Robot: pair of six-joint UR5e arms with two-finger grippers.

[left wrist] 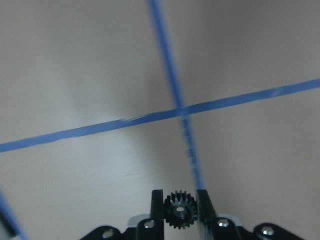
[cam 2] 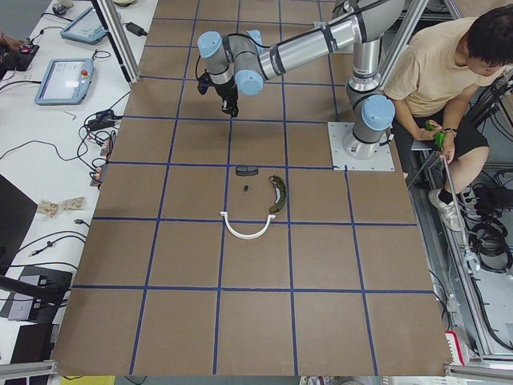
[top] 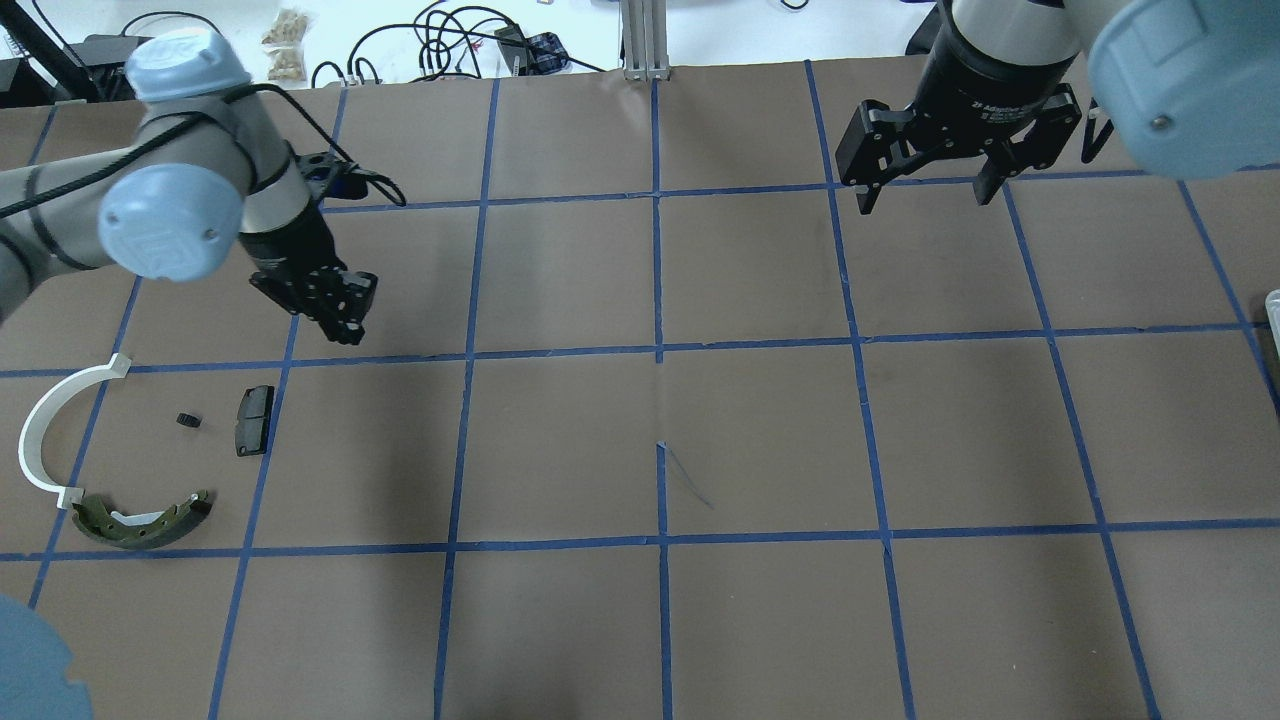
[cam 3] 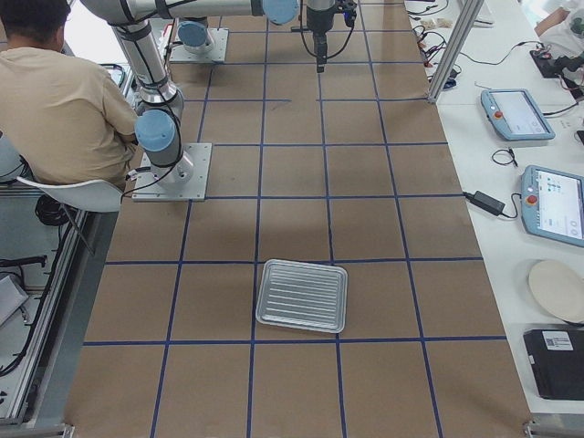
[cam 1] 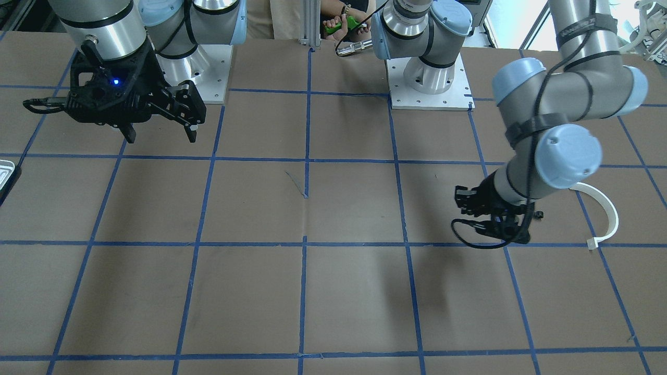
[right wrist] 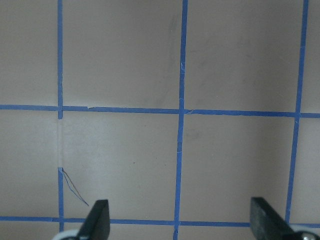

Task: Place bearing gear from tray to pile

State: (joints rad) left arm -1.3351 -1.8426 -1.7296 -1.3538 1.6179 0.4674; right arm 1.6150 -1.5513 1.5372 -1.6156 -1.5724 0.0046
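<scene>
My left gripper (left wrist: 180,207) is shut on a small black bearing gear (left wrist: 180,216), held between its fingertips above the brown table. In the overhead view this gripper (top: 335,312) hangs just beyond the pile. The pile holds a brass-and-grey brake shoe (top: 145,520), a white half-ring arc (top: 45,430), a black pad (top: 253,420) and another small black gear (top: 188,421). The silvery tray (cam 3: 302,295) lies far off on the robot's right; only its edge (cam 1: 6,172) shows in the front view. My right gripper (top: 925,195) is open and empty, held high.
Blue tape lines grid the brown table (top: 660,450). A seated person (cam 2: 441,72) is beside the left arm's base (cam 2: 361,144). Cables and tablets lie on the white bench (cam 2: 64,80) beyond the table's far edge.
</scene>
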